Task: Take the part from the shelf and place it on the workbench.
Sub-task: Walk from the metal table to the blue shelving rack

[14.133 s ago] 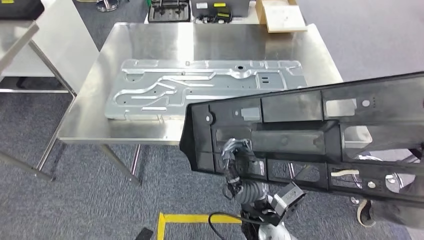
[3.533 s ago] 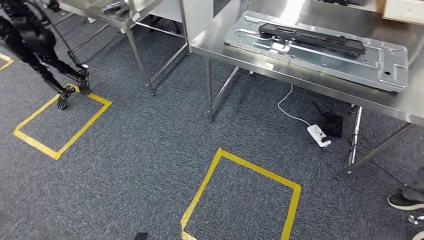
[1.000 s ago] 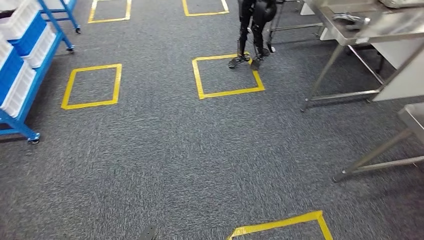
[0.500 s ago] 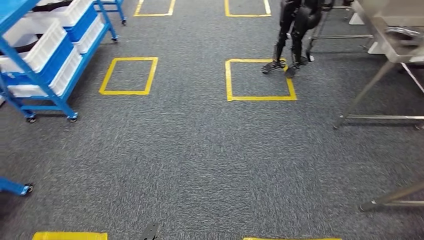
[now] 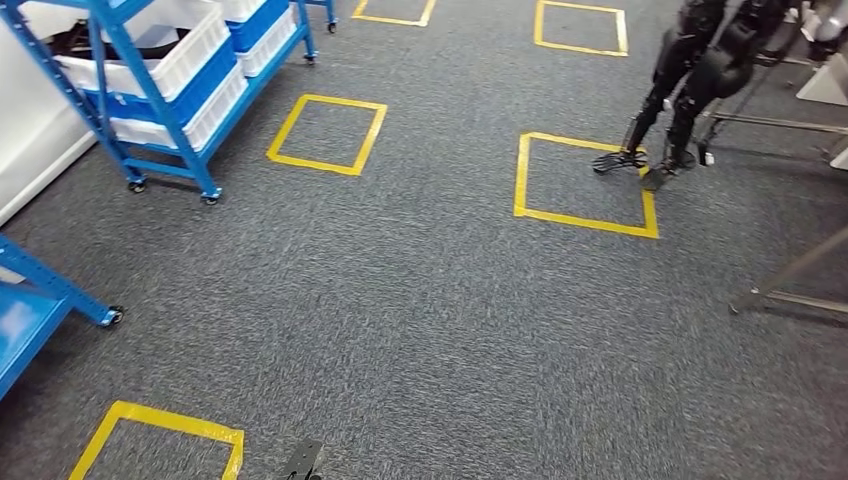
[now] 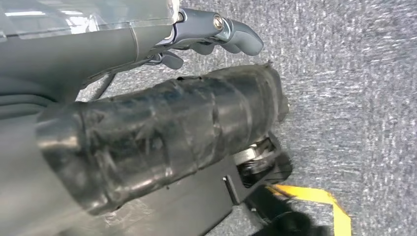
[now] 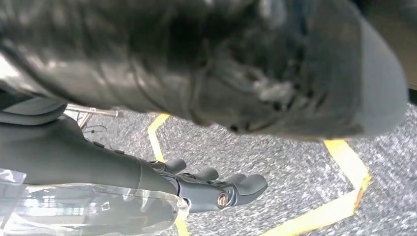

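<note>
The blue shelf (image 5: 165, 170) stands on casters at the far left of the head view, loaded with white bins (image 5: 185, 55) and blue bins (image 5: 190, 92). Something dark lies in the top white bin; I cannot tell what it is. My left hand (image 6: 211, 34) hangs above the grey carpet with its fingers loosely apart and nothing in them. My right hand (image 7: 216, 189) hangs the same way over yellow floor tape, holding nothing. A metal leg of a workbench (image 5: 795, 270) shows at the right edge.
Another black humanoid robot (image 5: 700, 70) stands at the far right on a yellow taped square (image 5: 585, 222). A second blue rack (image 5: 25, 320) juts in at the near left. More yellow squares (image 5: 325, 165) mark the carpet.
The camera has turned away from the workbench, where the black part now lies on the metal plate. The blue shelf has come further into view and the other robot has slid right.
</note>
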